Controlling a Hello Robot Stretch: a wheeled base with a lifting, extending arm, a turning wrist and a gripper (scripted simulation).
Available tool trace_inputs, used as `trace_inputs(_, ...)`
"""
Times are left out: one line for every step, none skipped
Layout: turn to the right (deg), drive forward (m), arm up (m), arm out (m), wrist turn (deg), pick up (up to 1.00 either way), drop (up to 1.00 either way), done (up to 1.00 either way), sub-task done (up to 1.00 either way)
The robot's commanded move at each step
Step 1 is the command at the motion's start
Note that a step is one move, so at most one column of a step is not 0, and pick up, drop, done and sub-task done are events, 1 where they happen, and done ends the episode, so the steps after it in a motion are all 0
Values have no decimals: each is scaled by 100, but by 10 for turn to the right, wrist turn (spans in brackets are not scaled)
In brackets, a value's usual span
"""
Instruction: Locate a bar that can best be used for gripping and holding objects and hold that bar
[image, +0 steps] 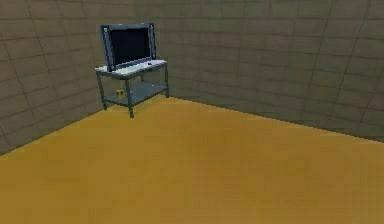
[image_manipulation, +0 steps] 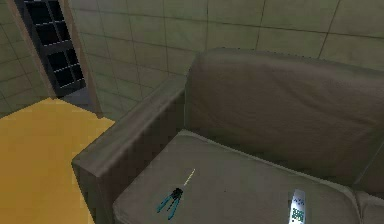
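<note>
On the seat of a grey-brown sofa (image_manipulation: 270, 110) in the arm side view lies a small plier-like tool (image_manipulation: 170, 203) with two teal handles and a dark head. Just beyond it lies a thin pale stick (image_manipulation: 188, 178). Farther along the seat, toward the view's right, rests a white remote-like thing (image_manipulation: 297, 207) with dark and teal marks. The tool sits close to the sofa's armrest (image_manipulation: 130, 140).
In the forward view a dark television (image: 130, 45) stands on a grey metal stand (image: 108, 88) in the tiled corner, with a small yellowish thing (image: 121, 94) on its lower shelf. Open yellow floor (image: 200, 160) spreads before it. A dark-paned door (image_manipulation: 50, 45) is beside the sofa.
</note>
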Motion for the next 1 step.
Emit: trace_inputs(0,0,0,20,0,0,0,0,0)
